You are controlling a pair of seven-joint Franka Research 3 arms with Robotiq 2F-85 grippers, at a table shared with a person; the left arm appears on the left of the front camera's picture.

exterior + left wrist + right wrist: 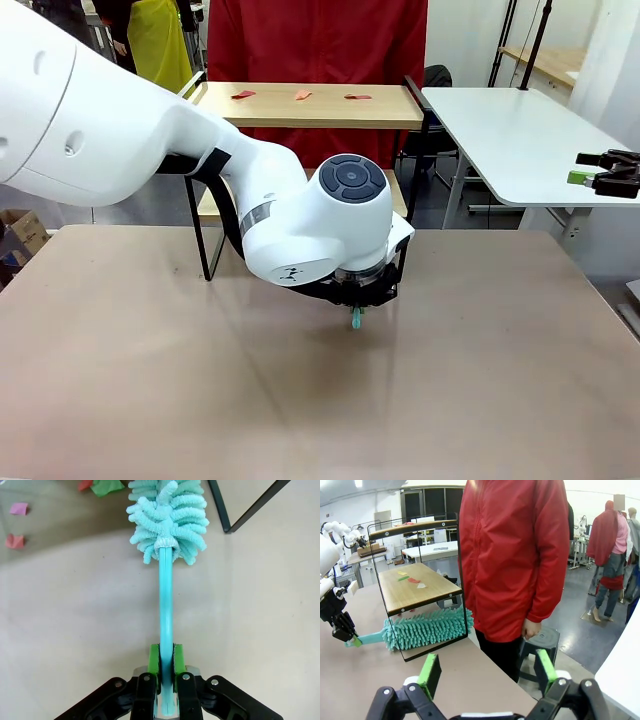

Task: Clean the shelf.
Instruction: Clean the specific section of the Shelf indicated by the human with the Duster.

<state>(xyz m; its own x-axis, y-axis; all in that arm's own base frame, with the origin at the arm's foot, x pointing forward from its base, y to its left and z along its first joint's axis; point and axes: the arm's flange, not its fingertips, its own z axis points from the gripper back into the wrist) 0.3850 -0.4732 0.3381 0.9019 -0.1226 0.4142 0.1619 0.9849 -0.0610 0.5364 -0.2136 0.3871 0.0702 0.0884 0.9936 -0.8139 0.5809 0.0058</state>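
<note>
Below the lower board of the shelf (427, 592), teal duster (427, 627) is reaching straight out from left jaws, which are clamping its handle; scraps (413, 580) are sitting on the boards above it; right jaws are gaping empty, well apart

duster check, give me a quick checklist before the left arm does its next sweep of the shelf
1. Grip: left gripper shut on the duster handle. Ok.
2. Head height: the duster head lies low by the table, under the lower board, not on a board. Not ok.
3. Shelf clean: scraps lie on the top board, more on the lower one. Not ok.
4. Right gripper open, apart from the shelf. Ok.
5. Person stands close beside the shelf, hand hanging at the side, off the boards. Ok.
</note>
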